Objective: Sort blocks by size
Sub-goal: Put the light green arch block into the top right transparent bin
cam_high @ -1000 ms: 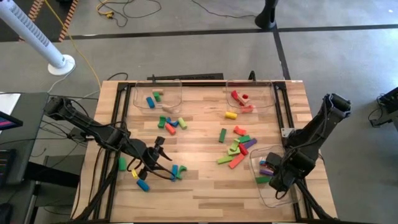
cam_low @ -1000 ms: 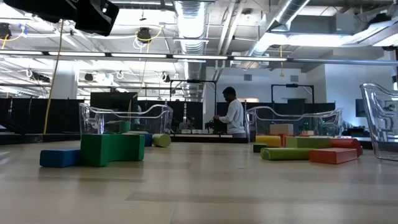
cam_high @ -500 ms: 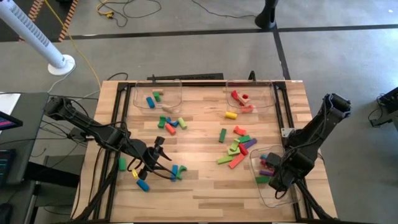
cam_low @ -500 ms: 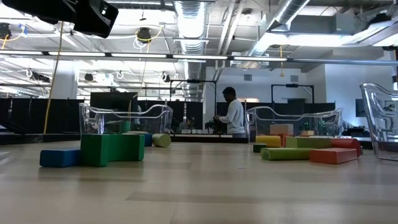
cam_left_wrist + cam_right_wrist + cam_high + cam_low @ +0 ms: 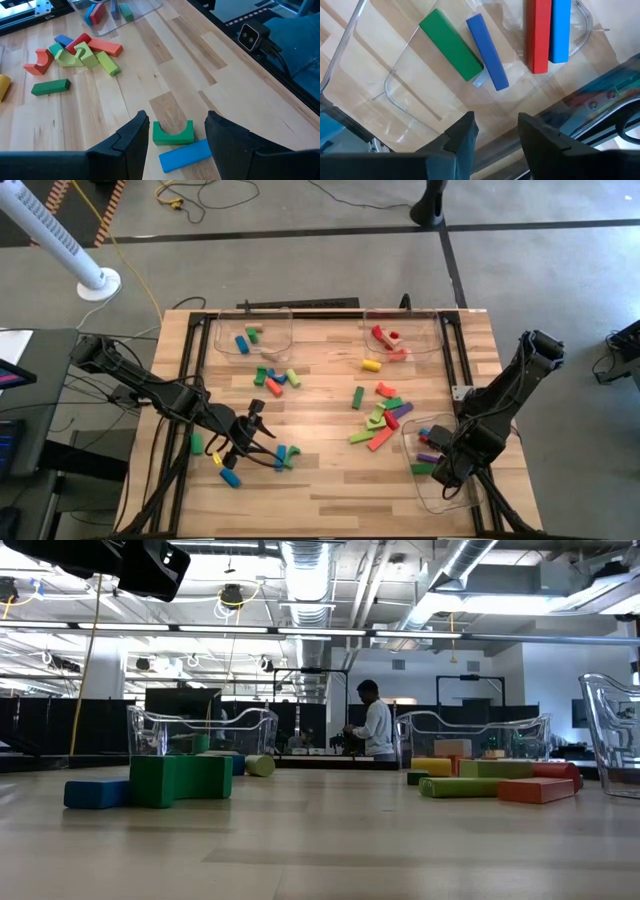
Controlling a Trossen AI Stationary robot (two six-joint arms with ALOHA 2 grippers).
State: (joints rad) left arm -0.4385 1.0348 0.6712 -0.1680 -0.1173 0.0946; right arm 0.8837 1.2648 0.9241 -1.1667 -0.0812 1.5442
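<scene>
Though half hidden by the right tool (image 5: 447,470), tray (image 5: 432,498) blocks (image 5: 470,50).

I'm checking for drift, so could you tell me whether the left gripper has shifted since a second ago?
No. In the high view the left gripper sits at the same spot beside the blue block, as before.

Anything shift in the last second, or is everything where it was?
Only the right gripper's fingers have opened wider: both arms, the blocks and the trays sit as before. The right gripper hangs open and empty over the near right tray; the left gripper hangs open over a green arch block.
</scene>
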